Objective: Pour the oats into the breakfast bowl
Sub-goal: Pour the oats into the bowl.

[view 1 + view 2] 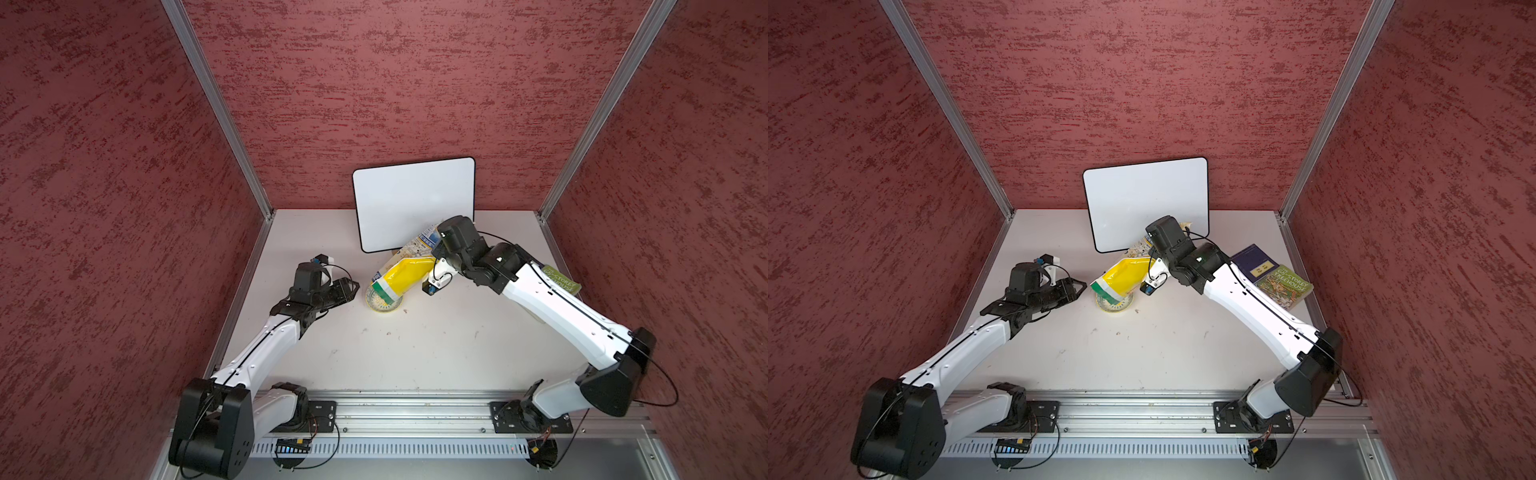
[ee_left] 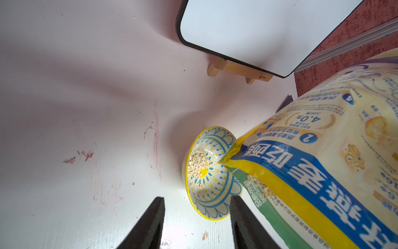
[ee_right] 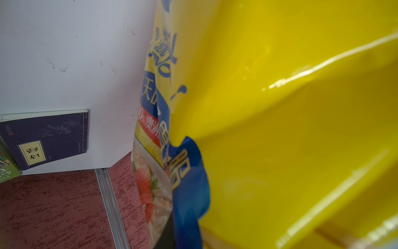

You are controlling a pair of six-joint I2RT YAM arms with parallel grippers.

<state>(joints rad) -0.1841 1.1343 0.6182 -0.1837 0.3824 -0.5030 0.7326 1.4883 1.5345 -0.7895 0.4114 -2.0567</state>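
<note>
Holding large yellow plastic oats pouch [image 1: 409, 274] tilted over small white blue-patterned ceramic bowl [image 1: 380, 306] in clamped right fingers [image 1: 437, 250], left fingers [image 2: 148, 226] apart, empty.

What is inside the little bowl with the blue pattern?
A small heap of oats lies inside the bowl, next to its yellow flower centre. The yellow pouch covers one side of the bowl, so whatever lies beneath its mouth is hidden.

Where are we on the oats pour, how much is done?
Done: the pouch is tipped, mouth over the bowl, and a small heap of oats lies inside. In hand: the right gripper holds the pouch tilted; the left gripper is open beside the bowl, empty. Left: probably more pouring, then righting the pouch.
</note>
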